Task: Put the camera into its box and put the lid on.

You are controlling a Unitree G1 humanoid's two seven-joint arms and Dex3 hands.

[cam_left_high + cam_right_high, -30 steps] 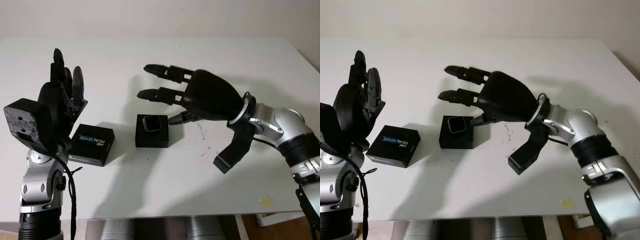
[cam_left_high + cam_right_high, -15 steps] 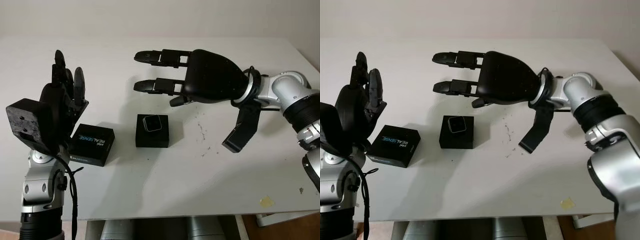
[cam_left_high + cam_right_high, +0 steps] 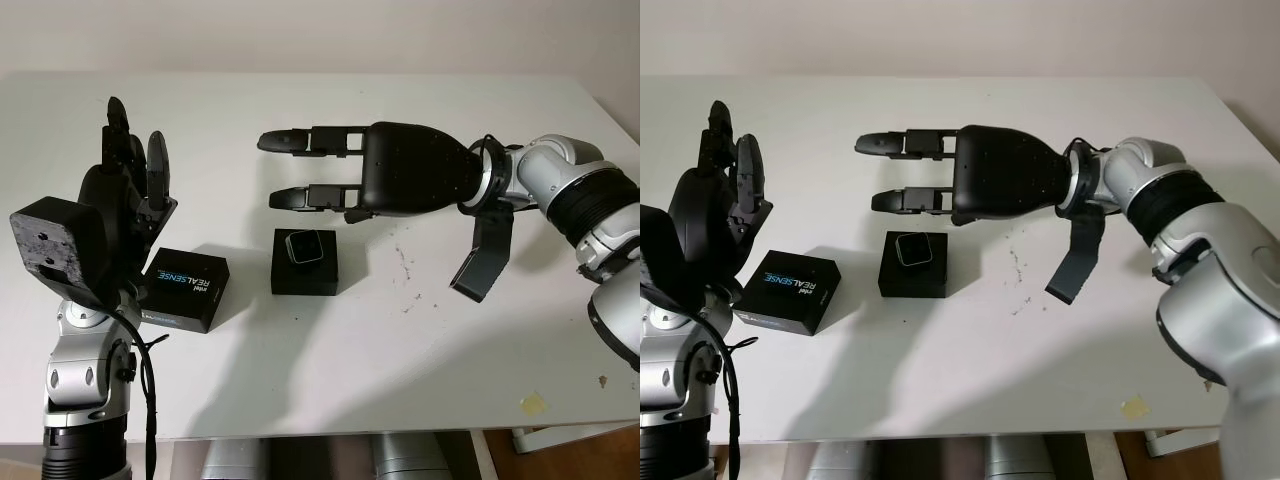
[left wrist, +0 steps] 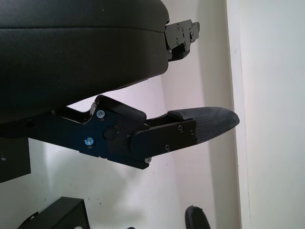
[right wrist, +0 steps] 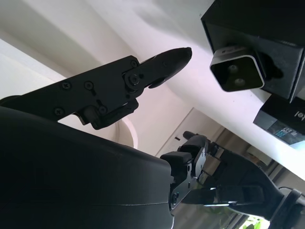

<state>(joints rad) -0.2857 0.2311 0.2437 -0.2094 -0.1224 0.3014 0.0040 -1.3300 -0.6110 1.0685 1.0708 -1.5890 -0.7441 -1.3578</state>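
The right hand (image 3: 330, 170), fingers extended and holding nothing, hovers with its fingertips just beyond the camera (image 3: 303, 246) seated in its open box (image 3: 304, 272), while the left hand (image 3: 125, 190), also empty and uncurled, is raised beside the RealSense lid (image 3: 184, 289).

The camera (image 3: 303, 246) is a small silver block with a dark face turned upward, seated in the top of its box (image 3: 304, 263), a black square box lying flat on the white table (the right wrist view shows two dark lenses side by side on the camera's face). The lid (image 3: 183, 288), black with REALSENSE printed in white and blue on top, lies flat on the table just beside the box on its left, apart from it and turned slightly askew
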